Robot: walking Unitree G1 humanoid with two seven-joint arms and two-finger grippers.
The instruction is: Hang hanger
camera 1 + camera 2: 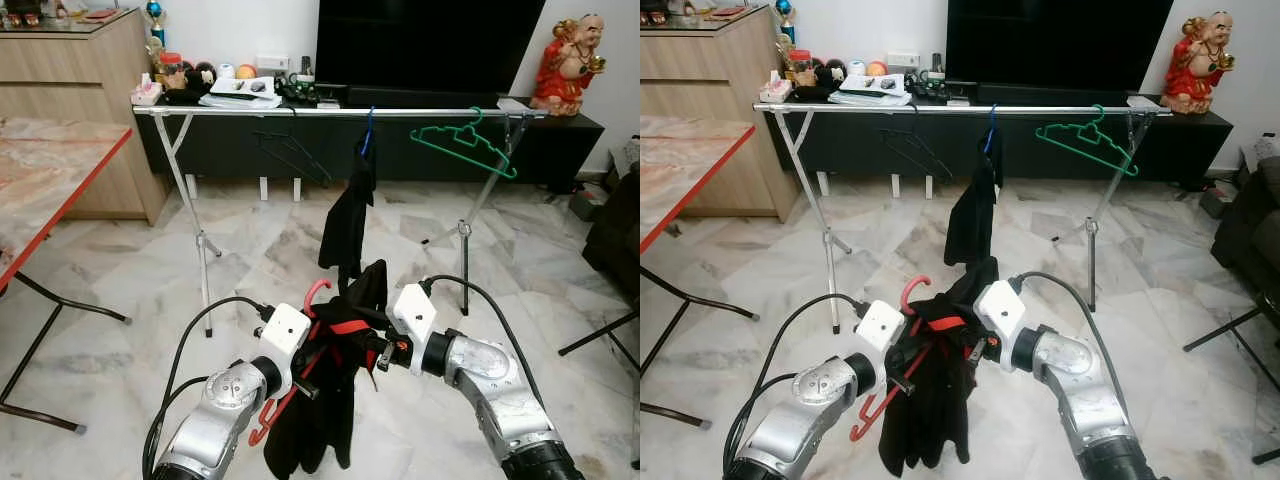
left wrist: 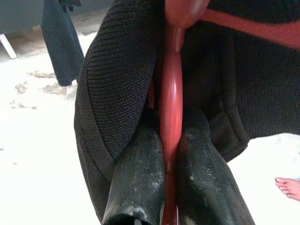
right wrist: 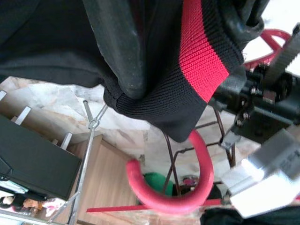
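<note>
Left gripper [image 2: 171,187]: fingers clamped on the red hanger [image 2: 171,117].
Right gripper [image 1: 375,352]: pinching the black garment [image 3: 154,70] with its red stripe.
Head views: hanger held below the rail [image 1: 300,111].
Right wrist: hanger hook free.

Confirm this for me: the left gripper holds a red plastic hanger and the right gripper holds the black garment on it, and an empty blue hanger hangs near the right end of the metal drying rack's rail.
Not quite. The empty plastic hanger near the right end of the metal drying rack's rail is green, not blue, as the left eye view shows. The rest holds: the left gripper holds the red plastic hanger and the right gripper holds the black garment on it.
</note>
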